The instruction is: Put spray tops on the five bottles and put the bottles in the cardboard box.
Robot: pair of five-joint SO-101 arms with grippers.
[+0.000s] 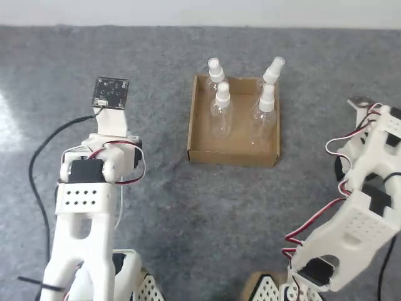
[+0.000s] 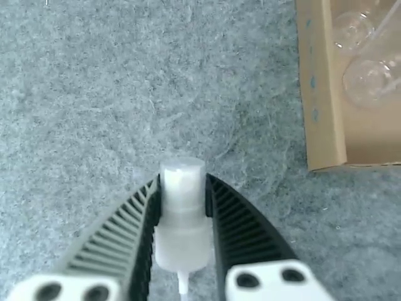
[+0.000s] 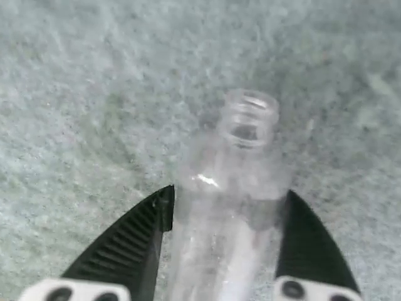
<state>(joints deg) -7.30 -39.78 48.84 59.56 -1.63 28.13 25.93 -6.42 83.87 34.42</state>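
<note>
My left gripper is shut on a white spray top, whose thin dip tube hangs down toward the wrist; it hovers above the grey carpet, left of the cardboard box. A clear bottle with an open threaded neck sits in my right gripper, which is closing on its body. In the high view the cardboard box stands at the table's middle and holds several upright clear bottles, each capped with a white spray top. The left arm is left of the box and the right arm is at the right edge.
Grey carpet covers the table, with open floor between the two arms in front of the box. Red, black and white cables loop around both arms. The arm bases stand at the near edge.
</note>
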